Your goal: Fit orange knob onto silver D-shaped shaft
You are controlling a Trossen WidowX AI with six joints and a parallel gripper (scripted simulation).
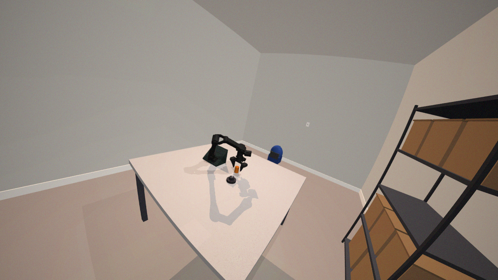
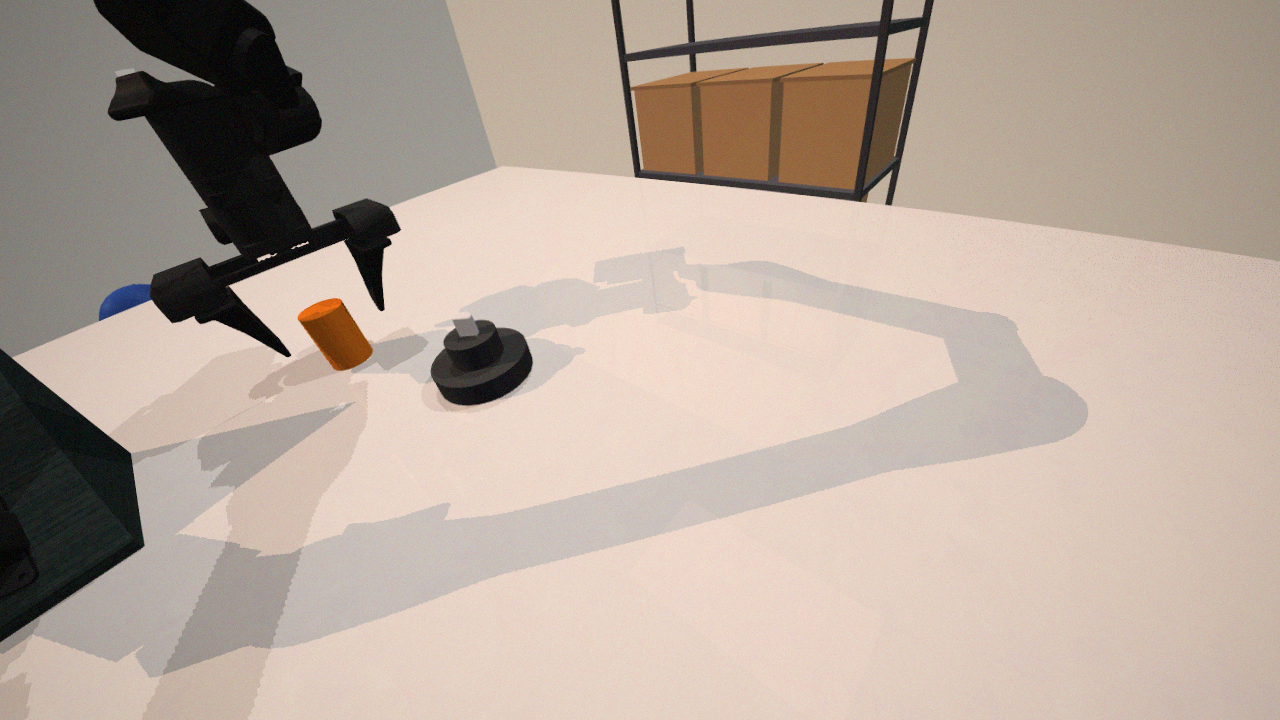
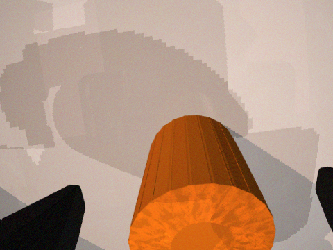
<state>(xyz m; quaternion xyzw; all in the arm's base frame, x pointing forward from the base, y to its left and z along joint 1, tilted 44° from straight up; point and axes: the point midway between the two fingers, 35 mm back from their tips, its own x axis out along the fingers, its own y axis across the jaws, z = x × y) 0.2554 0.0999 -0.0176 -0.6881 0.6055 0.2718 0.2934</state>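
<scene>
The orange knob (image 1: 236, 170) (image 2: 338, 338) (image 3: 194, 156) stands upright on the table, its ribbed side and plain round top showing in the wrist view. Its underside is hidden. My gripper (image 1: 237, 168) (image 2: 334, 332) (image 3: 202, 192) is open and points down, with one finger on each side of the knob and a gap on both sides. Its fingertips are above the table. The black round pedestal (image 1: 230, 180) (image 2: 484, 377) stands close by, right of the knob in the exterior view. The silver shaft (image 2: 465, 325) sticks up from it, with nothing on it. The pedestal is outside the wrist view.
The arm's dark base block (image 1: 219, 159) (image 2: 67, 483) stands on the table (image 1: 181, 174) (image 2: 805, 582) behind the knob in the top view. A shelf rack with cardboard boxes (image 1: 449, 139) (image 2: 733, 125) and a blue object (image 1: 276, 151) (image 2: 125, 300) are beyond the table.
</scene>
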